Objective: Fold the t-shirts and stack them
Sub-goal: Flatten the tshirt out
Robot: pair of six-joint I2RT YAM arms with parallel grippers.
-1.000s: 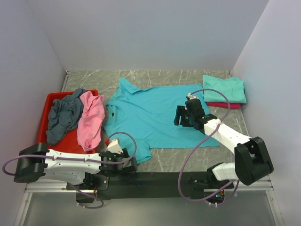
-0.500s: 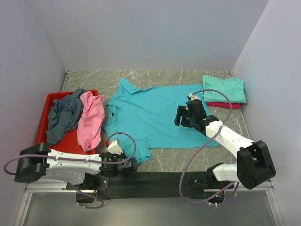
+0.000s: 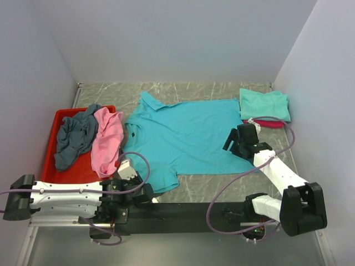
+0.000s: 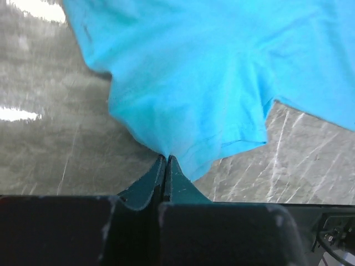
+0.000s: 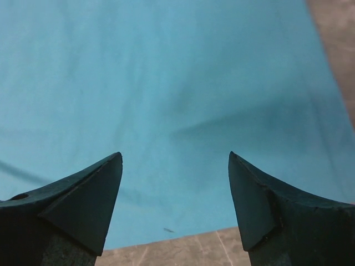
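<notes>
A turquoise collared t-shirt (image 3: 183, 138) lies spread flat on the marble table. My left gripper (image 3: 150, 195) is at the shirt's near left corner, shut on a pinch of the turquoise cloth (image 4: 211, 72), which bunches up into the closed tips of the left gripper (image 4: 166, 158). My right gripper (image 3: 231, 144) hovers open over the shirt's right side; in the right wrist view the right gripper (image 5: 175, 156) has only flat turquoise cloth (image 5: 166, 83) and its near hem between its fingers. A pink t-shirt (image 3: 108, 141) and a slate-grey one (image 3: 75, 138) lie crumpled at the left.
The red tray (image 3: 55, 119) holds the grey and pink shirts at the left. A folded mint-green shirt (image 3: 265, 104) lies on a crimson one (image 3: 266, 124) at the back right. White walls close in both sides and the back.
The left gripper has shut on the turquoise shirt's near corner and lifted a little. The right gripper has moved right towards the shirt's right edge and opened wider.
</notes>
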